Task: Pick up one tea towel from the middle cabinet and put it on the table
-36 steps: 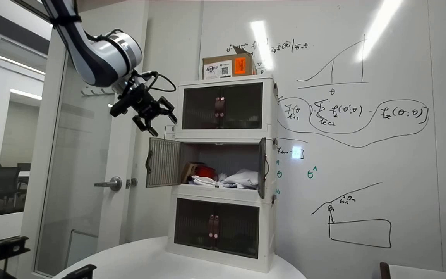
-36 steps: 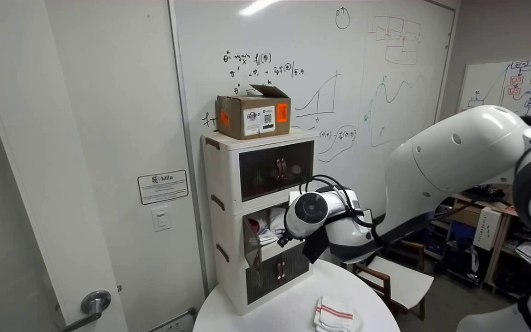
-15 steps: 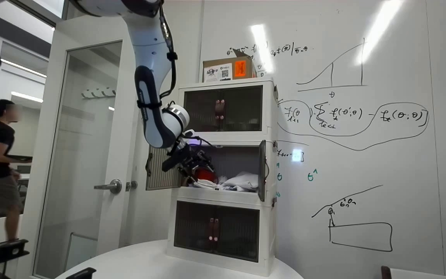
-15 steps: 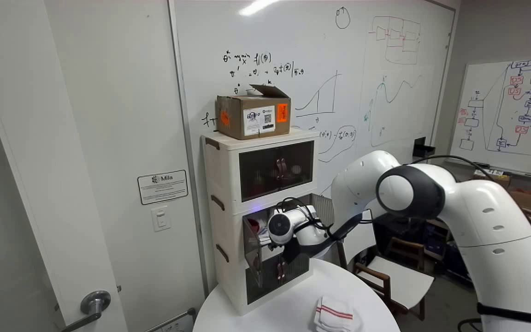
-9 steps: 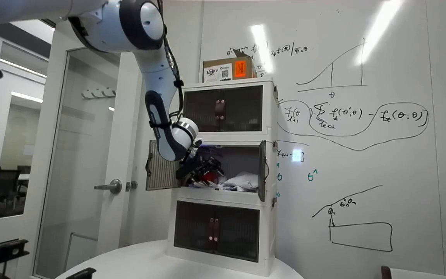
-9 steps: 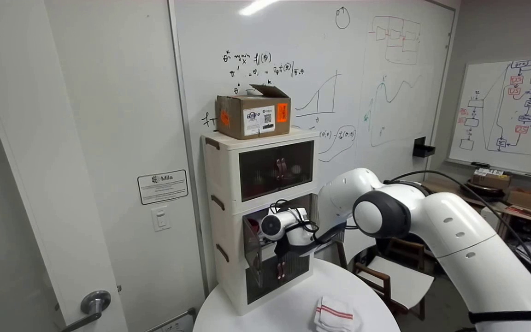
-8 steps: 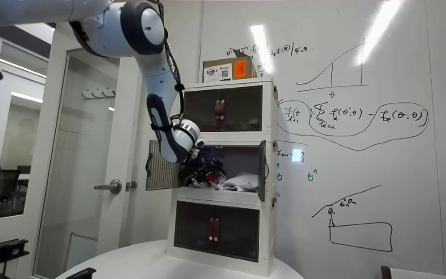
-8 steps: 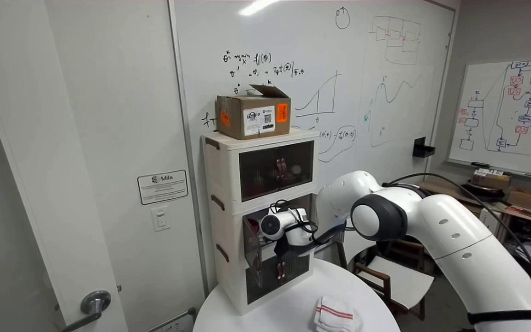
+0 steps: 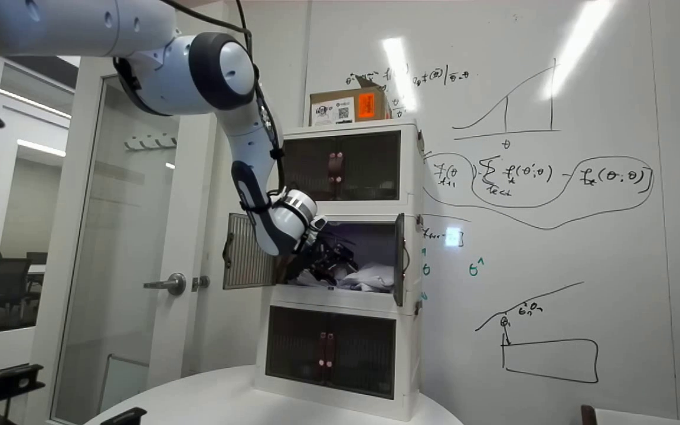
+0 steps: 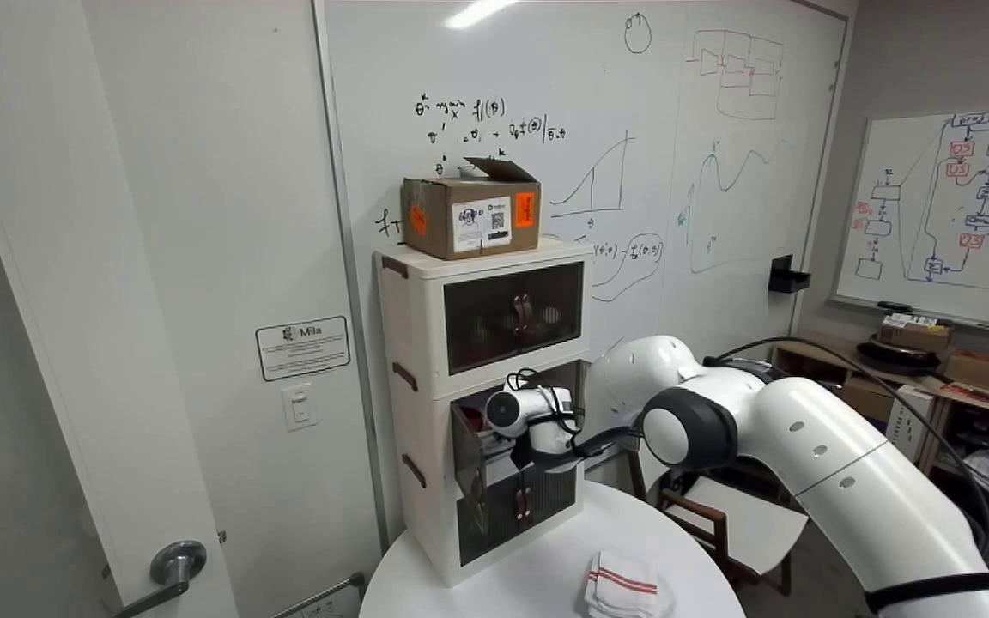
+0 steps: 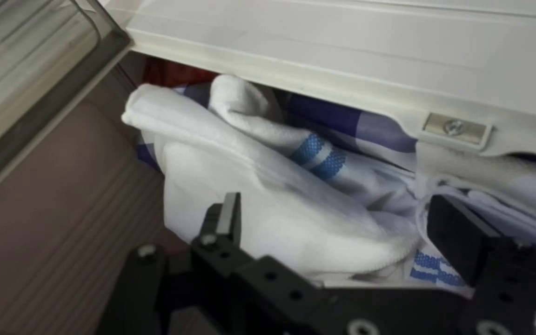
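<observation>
Whiteboard fills the right of an exterior view. My gripper holds nothing, fingers apart; the white tea towel lies at the wrist view's centre, inside the middle cabinet. Closing may pinch the neighbouring cloth too, because one finger overlaps it.

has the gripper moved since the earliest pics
Yes. In an exterior view, the gripper has moved down and rightward across the picture, from beside the top cabinet to the open front of the middle cabinet.
</observation>
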